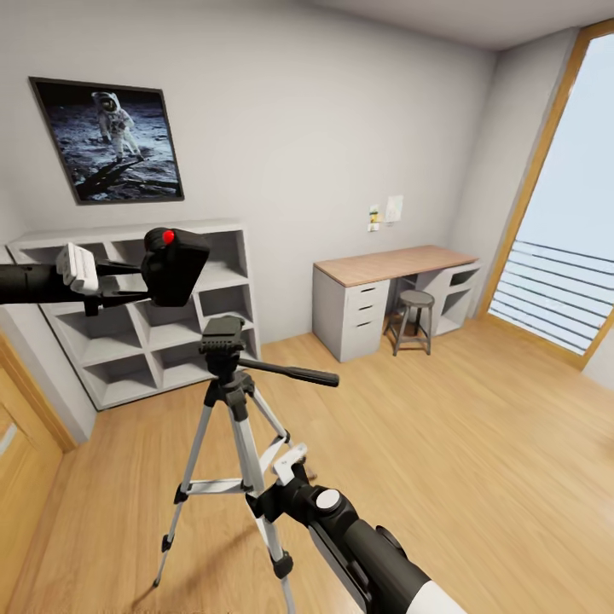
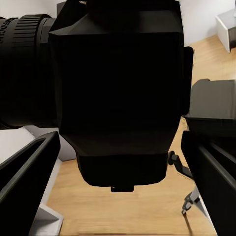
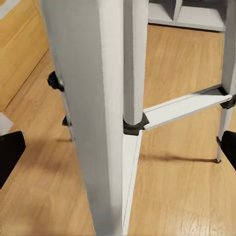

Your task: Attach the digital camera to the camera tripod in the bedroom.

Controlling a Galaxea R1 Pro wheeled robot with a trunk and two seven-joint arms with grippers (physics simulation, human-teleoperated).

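While the bedroom's light grey walls [image 1: 341,111] and wood plank floor [image 1: 443,443] take up most of what I see, the job itself sits right in front of me. A tall wood-framed window [image 1: 563,196] stands at the right, a white cube shelf [image 1: 136,341] under an astronaut poster [image 1: 107,141] at the left, and a worktop [image 1: 392,264] with drawers and a small grey stool [image 1: 415,317] against the far wall.

Nearer, the camera tripod [image 1: 230,426] stands on the floor, legs spread, its black head [image 1: 223,334] up and the long handle [image 1: 286,372] pointing right. My right tool [image 1: 286,465] is low beside one silver leg; from the right wrist view that leg [image 3: 91,118] runs between the fingers, but I cannot tell whether they are pressing on it or merely standing around it.

My left tool [image 1: 107,290] is clamped on the digital camera [image 1: 173,266], red button [image 1: 168,236] on top, held above the tripod head and off to the left, apart from it.

I judge the risks to be these: the camera is not yet over the head, so lowering now would miss or strike its edge; a hard push down could tip the stand if the right tool is not truly steadying it; and the camera blocks much of the left wrist view, so lining up the mount would have to lean on the head view.
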